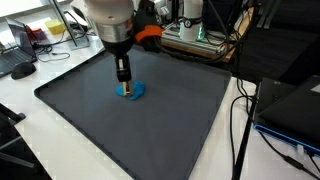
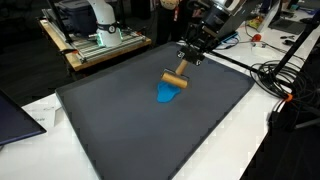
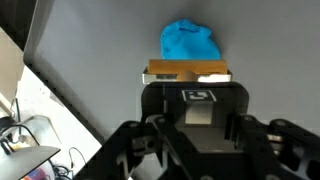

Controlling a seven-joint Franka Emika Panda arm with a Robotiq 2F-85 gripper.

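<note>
A lump of blue modelling dough lies near the middle of a dark grey mat [image 1: 150, 130] [image 2: 120, 130]. My gripper [image 1: 123, 74] [image 2: 187, 62] [image 3: 193, 105] points down at the mat and is shut on the wooden handle of a small roller. The roller hangs level at the dough's edge; whether it touches the dough or the mat I cannot tell. In the wrist view the roller lies just in front of the dough and hides its near edge.
The mat lies on a white table [image 1: 225, 150]. Cables [image 1: 240, 125] [image 2: 275, 80] and black equipment [image 1: 290, 95] lie past one side of the mat. A wooden cart with a device [image 2: 100, 40] stands behind, and a laptop [image 2: 15, 115] sits at a corner.
</note>
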